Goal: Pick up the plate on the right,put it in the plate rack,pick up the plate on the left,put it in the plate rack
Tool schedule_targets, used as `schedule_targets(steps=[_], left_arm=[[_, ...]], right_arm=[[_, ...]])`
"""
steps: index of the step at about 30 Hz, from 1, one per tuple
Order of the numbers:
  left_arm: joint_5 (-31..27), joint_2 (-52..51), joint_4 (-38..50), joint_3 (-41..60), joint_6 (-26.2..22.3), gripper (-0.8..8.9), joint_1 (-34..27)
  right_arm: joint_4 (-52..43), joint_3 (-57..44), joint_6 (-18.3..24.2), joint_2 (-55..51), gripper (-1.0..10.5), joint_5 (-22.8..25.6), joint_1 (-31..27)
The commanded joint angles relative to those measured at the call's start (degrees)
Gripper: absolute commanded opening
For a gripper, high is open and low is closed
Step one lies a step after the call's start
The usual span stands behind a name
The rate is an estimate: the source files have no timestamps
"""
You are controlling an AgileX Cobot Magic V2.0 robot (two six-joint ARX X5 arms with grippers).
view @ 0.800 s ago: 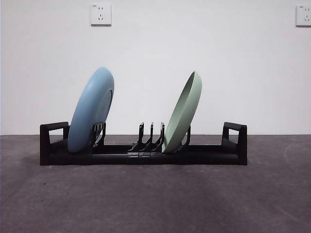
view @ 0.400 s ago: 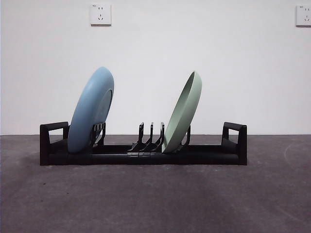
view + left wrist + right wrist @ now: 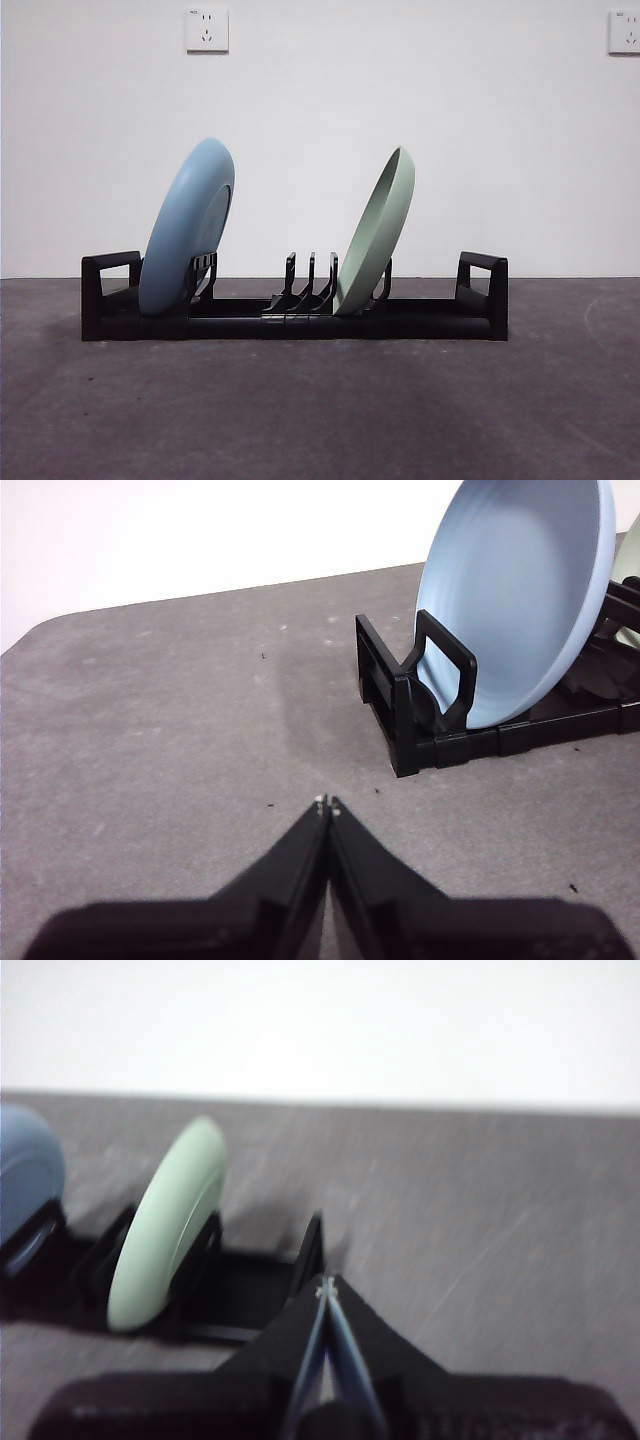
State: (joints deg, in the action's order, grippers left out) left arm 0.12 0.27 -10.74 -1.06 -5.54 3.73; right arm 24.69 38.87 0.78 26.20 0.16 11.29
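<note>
**Both plates seated in the rack, both grippers closed and empty**

Table (image 3: 320, 410): a dark grey, speckled surface filling the lower part of the front view, meeting a plain white wall behind. Its rounded far corner shows in the left wrist view.

Plate rack (image 3: 430, 322): a long, low black rack lying across the middle of the front view, with a blocky loop handle at each end and upright curved prongs between them. Three prongs stand bare near its centre.

Blue plate (image 3: 188, 228): stands on edge in the rack at about 9 o'clock from the rack's centre, just inside that end's handle, its top leaning toward 1 o'clock. In the left wrist view its hollow face (image 3: 520, 590) is turned toward the handle, and its upper rim is cut off by the picture edge.

Green plate (image 3: 377, 232): stands on edge just past the bare prongs, at about 3 o'clock from them, leaning the same way as the blue one. The two plates are well apart.

Left gripper (image 3: 325, 804): jaws pressed together, tips meeting, holding nothing. It hangs over bare table near the rack's blue-plate end, apart from the handle.

Right gripper (image 3: 325, 1287): jaws likewise together and empty, near the rack's other end. This view is blurred; the rack's detail there is hard to make out, and only a sliver of the blue plate shows.

Neither arm appears in the front view.
</note>
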Motion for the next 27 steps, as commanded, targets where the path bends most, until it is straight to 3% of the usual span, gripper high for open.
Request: schedule_targets(steps=[1, 7, 16, 27], left_arm=[[-0.1, -0.2, 0.2, 0.9, -0.5, -0.03, -0.2], [-0.1, -0.2, 0.2, 0.9, -0.5, -0.04, -0.2], [-0.1, -0.2, 0.2, 0.9, -0.5, -0.04, -0.2], [-0.1, -0.2, 0.2, 0.9, -0.5, -0.03, -0.2]], right_arm=[[-1.7, -3.8, 3.0, -3.6, 0.0, -0.2, -1.6], [-7.1, -15.5, 1.2, -14.1, 0.0, -0.2, -5.8], [-11.9, -30.2, -1.0, -23.9, 0.0, -0.3, -6.0], [-14.2, -36.3, -1.4, -26.1, 0.0, -3.4, -6.0]])
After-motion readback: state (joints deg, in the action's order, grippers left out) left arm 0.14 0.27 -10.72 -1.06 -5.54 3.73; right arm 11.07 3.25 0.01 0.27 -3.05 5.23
